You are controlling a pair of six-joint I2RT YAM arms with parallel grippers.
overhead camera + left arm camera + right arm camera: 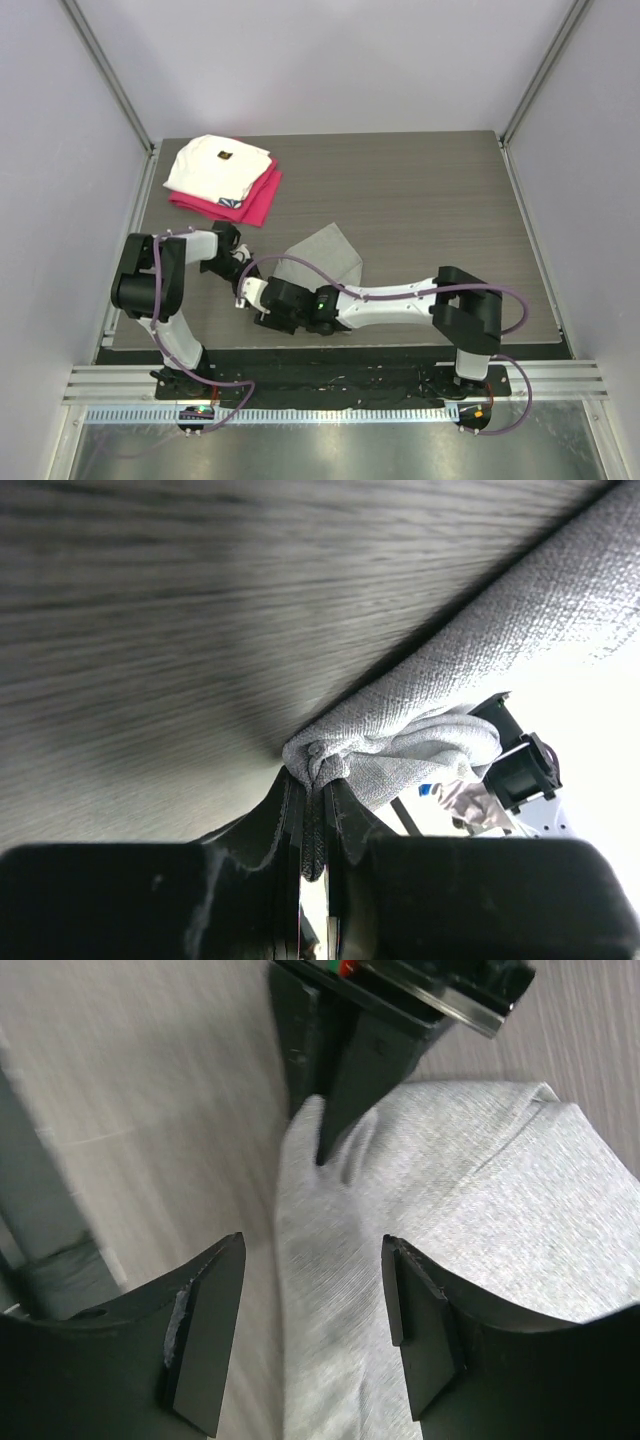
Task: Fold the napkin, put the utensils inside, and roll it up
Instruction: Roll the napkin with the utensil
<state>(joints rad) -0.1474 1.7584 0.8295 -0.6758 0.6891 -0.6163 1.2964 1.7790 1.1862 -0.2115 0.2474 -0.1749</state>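
napkin (325, 255): rumpled on worktop, toward near edge, left of centre | left jaws: pinching its bunched corner | right jaws: spread just over the cloth, holding nothing | advice: likely folding; draw corner low and straight, match edges before letting go

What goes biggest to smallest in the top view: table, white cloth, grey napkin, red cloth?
1. table
2. white cloth and grey napkin: they look alike, and the grey napkin is partly covered, so I can't rank them.
3. red cloth: mostly hidden under the white cloth.
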